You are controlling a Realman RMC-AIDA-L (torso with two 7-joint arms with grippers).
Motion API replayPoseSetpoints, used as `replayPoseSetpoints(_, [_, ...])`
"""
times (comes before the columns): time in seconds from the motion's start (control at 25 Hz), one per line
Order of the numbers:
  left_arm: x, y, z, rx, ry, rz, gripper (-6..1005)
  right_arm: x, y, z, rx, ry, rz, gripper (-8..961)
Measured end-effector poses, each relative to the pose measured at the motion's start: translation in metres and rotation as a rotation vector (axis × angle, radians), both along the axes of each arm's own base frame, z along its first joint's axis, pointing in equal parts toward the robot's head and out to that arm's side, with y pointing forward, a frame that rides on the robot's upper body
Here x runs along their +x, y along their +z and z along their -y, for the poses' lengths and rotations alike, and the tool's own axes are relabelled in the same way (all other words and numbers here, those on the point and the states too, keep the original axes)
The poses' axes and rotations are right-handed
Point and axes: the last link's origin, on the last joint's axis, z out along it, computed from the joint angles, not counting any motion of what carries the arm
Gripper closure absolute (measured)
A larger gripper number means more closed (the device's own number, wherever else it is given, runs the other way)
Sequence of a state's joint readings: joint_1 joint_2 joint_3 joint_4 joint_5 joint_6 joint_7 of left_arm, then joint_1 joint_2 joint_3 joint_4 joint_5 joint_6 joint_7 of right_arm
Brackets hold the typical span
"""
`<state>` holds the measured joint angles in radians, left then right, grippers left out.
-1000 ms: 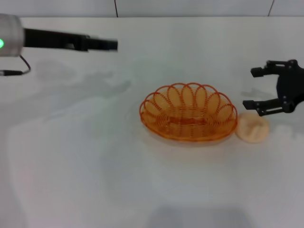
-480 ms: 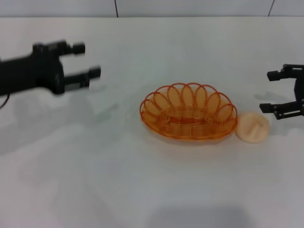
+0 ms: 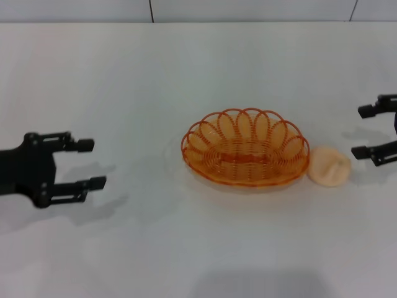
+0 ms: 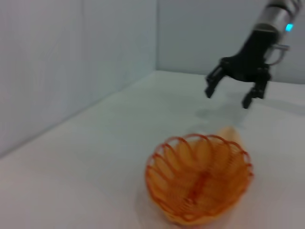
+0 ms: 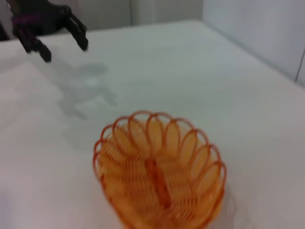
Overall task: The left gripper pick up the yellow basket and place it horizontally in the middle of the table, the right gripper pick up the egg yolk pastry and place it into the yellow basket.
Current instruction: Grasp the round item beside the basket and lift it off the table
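Left hand (image 3: 87,164) dropped, right hand (image 3: 371,131) retreated

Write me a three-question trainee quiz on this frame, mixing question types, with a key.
1. True or false: the egg yolk pastry lies inside the yellow basket.
2. Which gripper is nearer the pastry? A) left gripper B) right gripper
3. Fill in: both grippers' jaws are ____.

Key:
1. False; it sits on the table against the basket's right end.
2. B; the left gripper hangs far off on the basket's other side.
3. Open; neither holds anything.
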<state>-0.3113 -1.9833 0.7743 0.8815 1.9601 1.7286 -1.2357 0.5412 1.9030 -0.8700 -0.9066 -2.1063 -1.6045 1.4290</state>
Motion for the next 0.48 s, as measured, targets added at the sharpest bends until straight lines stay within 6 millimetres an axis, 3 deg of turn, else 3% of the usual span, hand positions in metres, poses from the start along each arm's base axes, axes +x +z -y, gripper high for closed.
replayPoseSetpoints(0.28, [-0.005,0.001,0.016,0.009,-0.038,-0.021,292,-0.003,-0.005,-0.005,-0.075,-0.055,0.091,84])
replayPoseSetpoints(0.48, [-0.004,-0.017,0.024,-0.050,-0.075,-0.050,293,-0.011,-0.014,-0.009,-0.106,-0.055,0.126,91])
